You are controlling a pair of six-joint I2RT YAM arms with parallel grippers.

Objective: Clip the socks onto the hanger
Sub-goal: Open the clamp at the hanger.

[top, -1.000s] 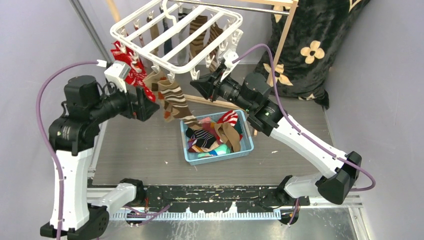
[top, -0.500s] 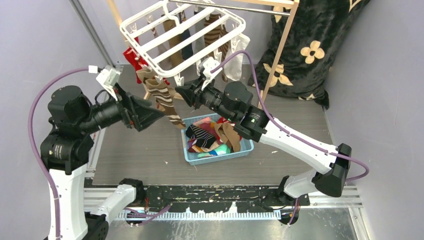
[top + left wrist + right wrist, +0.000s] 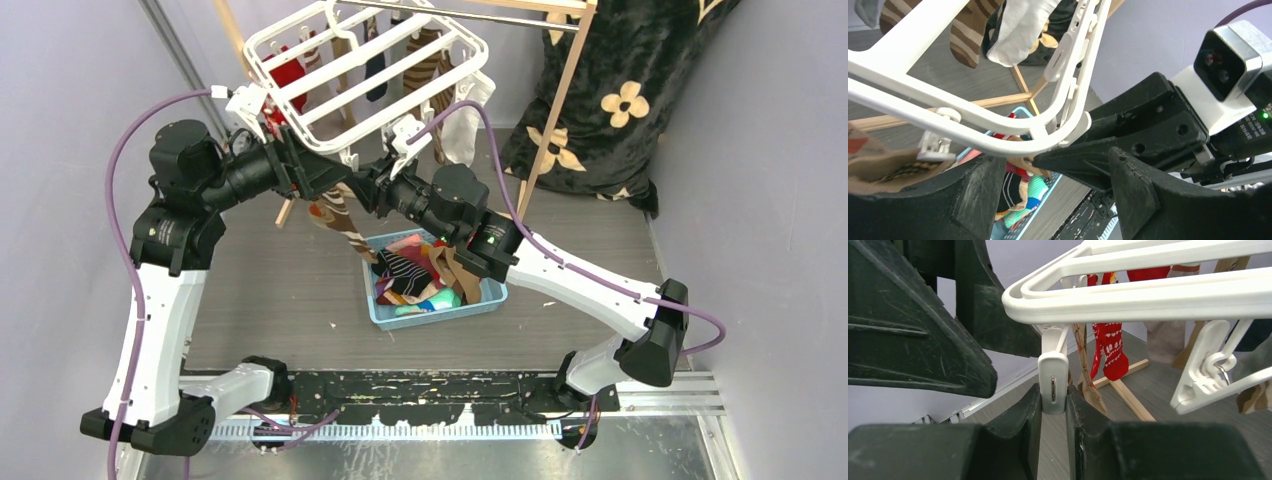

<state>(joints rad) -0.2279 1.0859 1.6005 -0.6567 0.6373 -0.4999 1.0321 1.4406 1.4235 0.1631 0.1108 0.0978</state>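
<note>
The white slatted hanger (image 3: 370, 70) hangs at the back with several socks clipped under it, among them a red one (image 3: 288, 72), a white one (image 3: 465, 125) and a brown striped one (image 3: 340, 215). My right gripper (image 3: 362, 190) is shut on a white peg (image 3: 1053, 377) under the hanger's near corner (image 3: 1108, 300); both fingers press its sides (image 3: 1053, 405). My left gripper (image 3: 318, 175) is open and holds nothing; its jaws (image 3: 1053, 195) stand wide under the same corner (image 3: 1013, 137), facing the right gripper's fingertip. More socks (image 3: 425, 275) lie in the basket.
The light blue basket (image 3: 497, 285) sits on the table below the grippers. A light wooden pole frame (image 3: 555, 110) carries the hanger. The black furry cloth with cream flowers (image 3: 620, 90) hangs at the back right. Grey walls stand close on both sides.
The hanger has turned. My left arm has risen and moved right to the hanger's near corner. My right gripper has moved left and stayed shut on a peg there.
</note>
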